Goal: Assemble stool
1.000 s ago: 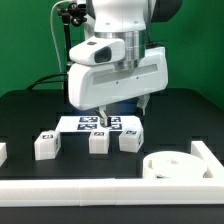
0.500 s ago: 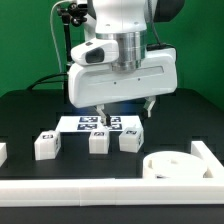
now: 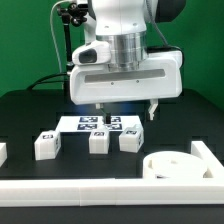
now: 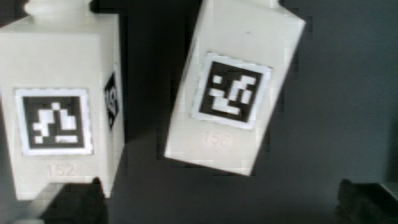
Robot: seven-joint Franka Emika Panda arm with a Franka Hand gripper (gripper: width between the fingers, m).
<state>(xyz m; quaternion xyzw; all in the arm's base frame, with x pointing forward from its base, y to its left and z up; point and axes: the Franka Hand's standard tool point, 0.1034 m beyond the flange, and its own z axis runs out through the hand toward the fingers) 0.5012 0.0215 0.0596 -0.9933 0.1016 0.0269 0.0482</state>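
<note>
Pincer: the pincer (image 3: pixel 125 109) hangs released, its 2 fingers spread wide and grasping nothing; it hovers low over the back of the surface (image 3: pixel 30 110), above the marker board and the blocks in front of it
Seat disc: the round white seat disc (image 3: pixel 175 165) lies flat by itself toward the exterior view's right, near the front rail, well apart from the pincer
Leg blocks: 3 show in the exterior view, in a loose row just in front of the marker board; the left-hand block (image 3: pixel 44 144) sits apart, while the middle block (image 3: pixel 98 142) and right-hand block (image 3: pixel 129 139) sit near each other with a gap between
Wrist view: 2 tagged blocks fill it, the squared block (image 4: pixel 63 115) and the slanted block (image 4: pixel 231 95), tags facing the camera and dark surface showing between them; which 2 of the row they are I cannot say for sure
Marker board: the marker board (image 3: pixel 100 123) lies flat behind the row
Rails: the white border rails (image 3: pixel 100 190) run along the front and sides
Done so far: nothing joined that I can see; every part lies loose
Left to do: by my reckoning all of it, each leg to be picked up and fitted to the seat
Step in hand: looks like lining up over a leg block for a first grasp
</note>
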